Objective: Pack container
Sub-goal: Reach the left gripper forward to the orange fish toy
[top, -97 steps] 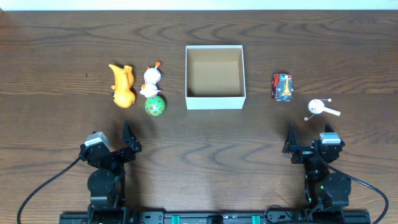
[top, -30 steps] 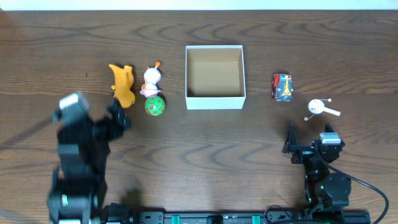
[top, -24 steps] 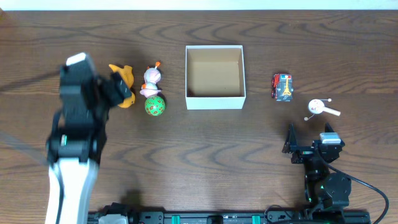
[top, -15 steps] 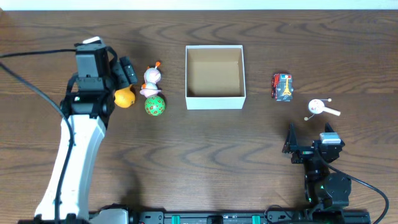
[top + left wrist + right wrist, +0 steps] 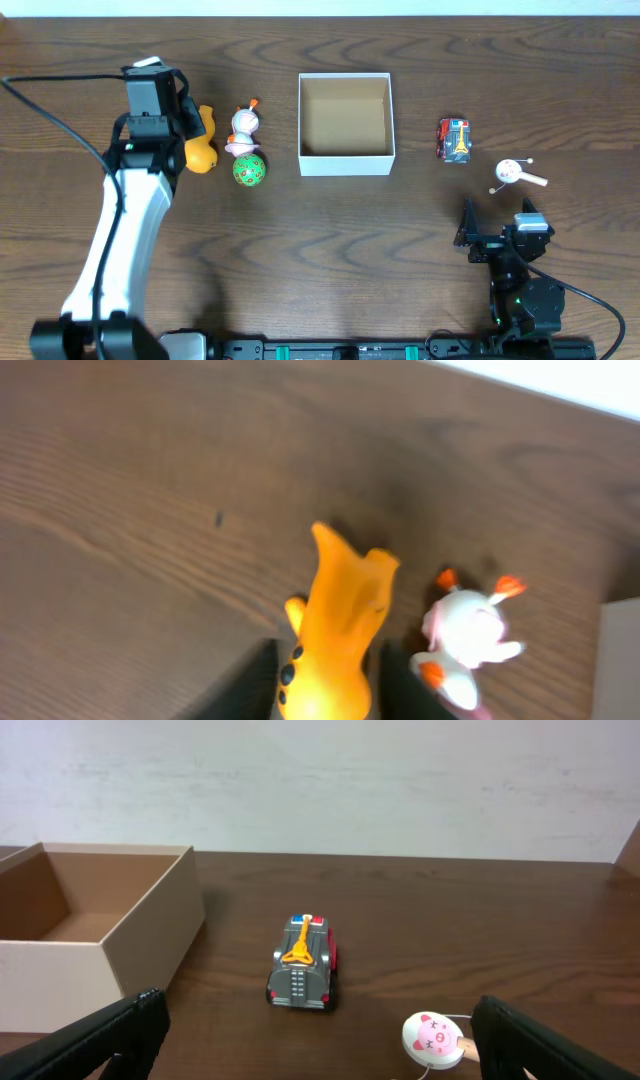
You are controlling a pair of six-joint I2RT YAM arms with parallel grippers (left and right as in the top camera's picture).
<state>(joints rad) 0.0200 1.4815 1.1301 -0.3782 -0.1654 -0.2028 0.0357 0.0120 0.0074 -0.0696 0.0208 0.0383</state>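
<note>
The container (image 5: 345, 162), a white-walled box with a brown inside, stands empty at the table's middle back; its near corner (image 5: 100, 955) shows in the right wrist view. My left gripper (image 5: 193, 128) reaches over an orange animal toy (image 5: 203, 155) left of the box. In the left wrist view its two dark fingers hang above that toy (image 5: 340, 620), the gripper (image 5: 325, 695) partly open and closing as it lies on the table. My right gripper (image 5: 495, 222) rests at the front right, open (image 5: 320, 1040), with nothing between its fingers (image 5: 110, 1040).
A white bird toy (image 5: 243, 125) and a green ball (image 5: 249, 169) sit just right of the orange toy. Right of the box lie a red toy car (image 5: 454, 139) and a pink pig disc on a stick (image 5: 508, 171).
The left arm swung from its rest at the front left out to the orange toy, and its jaws are closing in the air above the toy. The right arm has stayed still.
</note>
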